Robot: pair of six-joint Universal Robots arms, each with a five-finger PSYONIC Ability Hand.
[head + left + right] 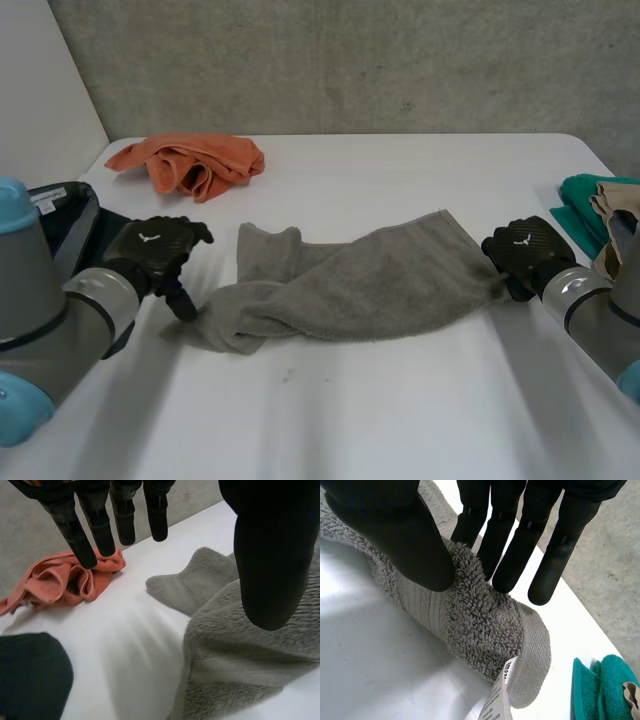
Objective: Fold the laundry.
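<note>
A white surface (400, 400) before a rough grey wall (350, 60) carries five cloths. One grey terry towel (360, 285) lies bunched lengthwise across the middle, one crumpled orange cloth (190, 162) at the far left, one dark cloth (95, 235) by the left arm, one folded teal cloth (580, 205) and one beige cloth at the right edge. The right hand (525, 252) pinches the towel's looped right end between thumb and straight fingers; the left hand (152, 250) is at its left end, fingers straight, gripping nothing.

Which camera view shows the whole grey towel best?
The head view: the grey towel lies there whole, end to end. The left wrist view shows one end by the open left hand. The right wrist view shows the other end, with its white label, pinched by the right hand.
</note>
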